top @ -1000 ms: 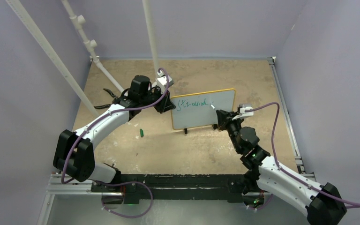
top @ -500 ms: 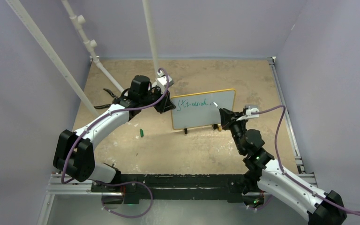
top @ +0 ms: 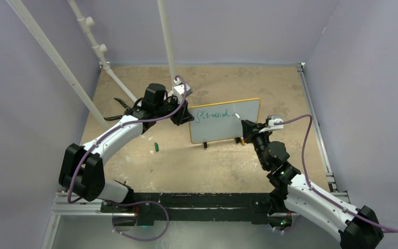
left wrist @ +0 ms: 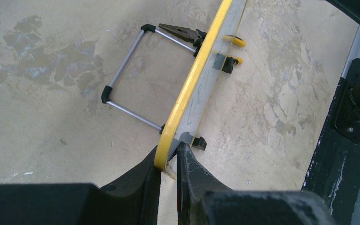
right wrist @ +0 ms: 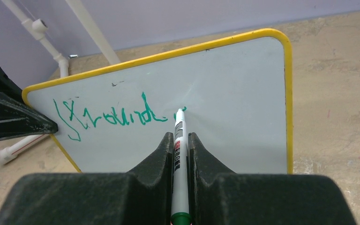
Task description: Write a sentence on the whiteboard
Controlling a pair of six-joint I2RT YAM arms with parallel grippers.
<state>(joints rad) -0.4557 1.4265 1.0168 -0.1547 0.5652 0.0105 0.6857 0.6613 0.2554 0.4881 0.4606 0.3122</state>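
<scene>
2 grips | L fingers point(left wrist: 193, 174): whiteboard point(left wrist: 193, 77) edge | R fingers point(right wrist: 202, 159): marker point(right wrist: 178, 140), nudged rt past sentence point(right wrist: 112, 117)

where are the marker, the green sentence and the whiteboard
the marker point(right wrist: 179, 126): right wrist view, white barrel just below its tip
the sentence point(right wrist: 122, 118): right wrist view, middle letters of the green line
the whiteboard point(right wrist: 243, 103): right wrist view, bare white face right of the writing

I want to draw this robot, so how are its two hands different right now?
The left gripper pinches the whiteboard by its yellow edge; the right gripper clamps a marker. The left gripper sits at the board's side; the right gripper faces its front, marker tip just past the green writing. Both are black and shut on something.
</scene>
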